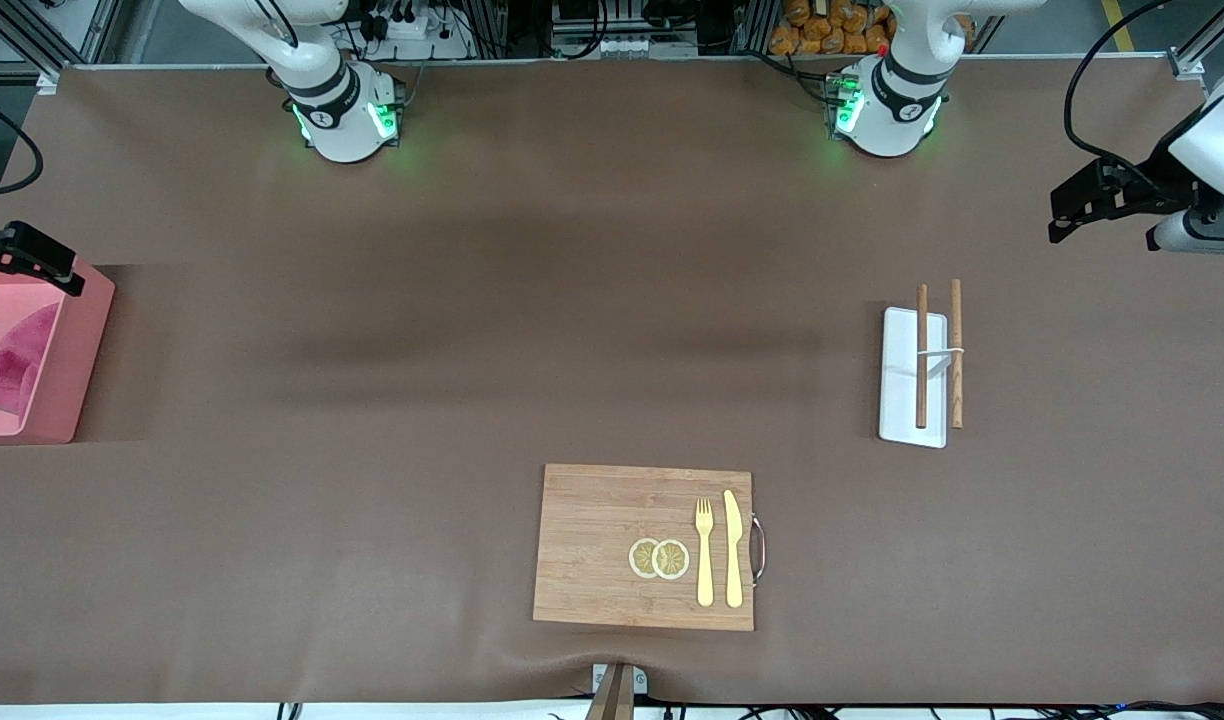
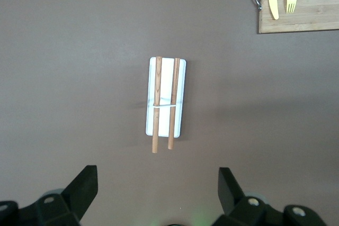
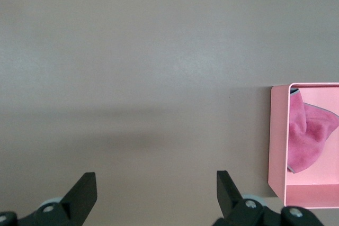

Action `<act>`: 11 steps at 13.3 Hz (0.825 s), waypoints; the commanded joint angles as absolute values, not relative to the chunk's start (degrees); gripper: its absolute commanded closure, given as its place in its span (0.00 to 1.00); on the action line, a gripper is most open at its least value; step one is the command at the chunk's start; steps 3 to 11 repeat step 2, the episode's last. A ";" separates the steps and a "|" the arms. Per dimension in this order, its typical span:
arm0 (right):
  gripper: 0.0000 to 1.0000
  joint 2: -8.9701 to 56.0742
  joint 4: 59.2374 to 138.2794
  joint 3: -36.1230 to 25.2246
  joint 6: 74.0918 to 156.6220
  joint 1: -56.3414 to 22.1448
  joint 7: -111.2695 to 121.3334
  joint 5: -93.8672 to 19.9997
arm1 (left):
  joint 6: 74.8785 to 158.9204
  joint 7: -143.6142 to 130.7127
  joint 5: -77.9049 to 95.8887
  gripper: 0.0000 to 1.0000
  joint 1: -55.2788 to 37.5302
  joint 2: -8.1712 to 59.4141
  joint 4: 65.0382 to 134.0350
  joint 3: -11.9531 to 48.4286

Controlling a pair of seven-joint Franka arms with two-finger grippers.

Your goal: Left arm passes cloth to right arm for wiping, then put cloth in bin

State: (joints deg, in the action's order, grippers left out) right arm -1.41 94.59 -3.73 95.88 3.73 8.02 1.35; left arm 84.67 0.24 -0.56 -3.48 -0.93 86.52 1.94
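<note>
bin (image 1: 67, 350): cut by edge | cloth (image 1: 12, 365): partly hidden | right pincer (image 1: 12, 262): partly cropped

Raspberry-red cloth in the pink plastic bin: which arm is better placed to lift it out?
Right. The right tool, open, hangs beside the pink plastic bin holding the raspberry-red cloth; the left tool is near the white tray.

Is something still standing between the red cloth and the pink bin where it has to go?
Nothing visible does: the raspberry-red soft cloth already lies inside the pink rectangular plastic bin at the right arm's end of the table. The right hand is open and empty.
</note>
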 commanded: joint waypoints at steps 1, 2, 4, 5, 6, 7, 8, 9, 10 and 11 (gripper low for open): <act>0.00 -2.37 94.92 -3.43 95.80 4.04 7.03 1.41 | 84.64 -0.53 -1.06 0.00 -3.52 -0.53 85.61 2.02; 0.00 -2.37 94.83 -3.34 95.80 3.96 7.03 1.41 | 84.64 -0.53 -1.05 0.00 -3.52 -0.53 85.61 2.02; 0.00 -2.37 94.83 -3.34 95.80 3.96 7.03 1.41 | 84.64 -0.53 -1.05 0.00 -3.52 -0.53 85.61 2.02; 0.00 -2.37 94.83 -3.34 95.80 3.96 7.03 1.41 | 84.64 -0.53 -1.05 0.00 -3.52 -0.53 85.61 2.02; 0.00 -2.37 94.83 -3.34 95.80 3.96 7.03 1.41 | 84.64 -0.53 -1.05 0.00 -3.52 -0.53 85.61 2.02; 0.00 -2.37 94.83 -3.34 95.80 3.96 7.03 1.41 | 84.64 -0.53 -1.05 0.00 -3.52 -0.53 85.61 2.02; 0.00 -2.37 94.83 -3.34 95.80 3.96 7.03 1.41 | 84.64 -0.53 -1.05 0.00 -3.52 -0.53 85.61 2.02; 0.00 -2.37 94.83 -3.34 95.80 3.96 7.03 1.41 | 84.64 -0.53 -1.05 0.00 -3.52 -0.53 85.61 2.02; 0.00 -2.37 94.83 -3.34 95.80 3.96 7.03 1.41 | 84.64 -0.53 -1.05 0.00 -3.52 -0.53 85.61 2.02; 0.00 -2.37 94.83 -3.34 95.80 3.96 7.03 1.41 | 84.64 -0.53 -1.05 0.00 -3.52 -0.53 85.61 2.02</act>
